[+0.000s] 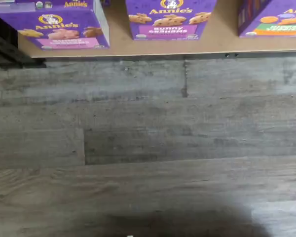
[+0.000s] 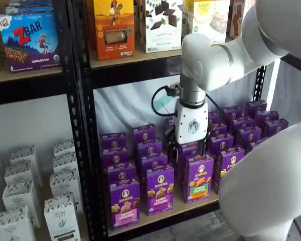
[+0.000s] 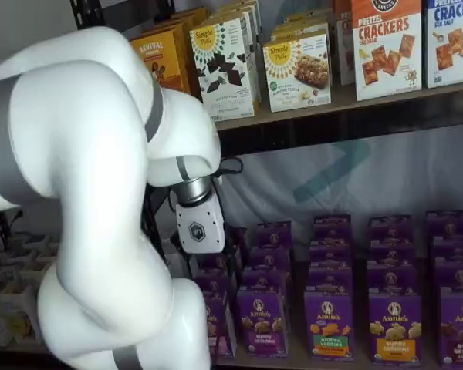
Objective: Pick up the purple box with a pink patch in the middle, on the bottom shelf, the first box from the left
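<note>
None done: we have not touched the purple box [image 2: 124, 203] yet.
Hand [image 2: 189, 146]: spread wide, holding nothing.
Left: reach, grab, lift.

You see a gray wood floor [image 1: 148, 148] with long planks and dark lines between them. A dark shadow [image 1: 177, 222] lies on it. The rack [image 2: 83, 125] is black metal with little holes in its posts. A white sheet [image 3: 355, 177] with a teal mark hangs behind the rack. Up high, a tan board [image 3: 347, 104] holds orange and white cartons [image 3: 297, 69]. Next to it, another rack holds white cartons [image 2: 20, 201] down low and a blue bar box [image 2: 29, 40] on a tan board up top.
</note>
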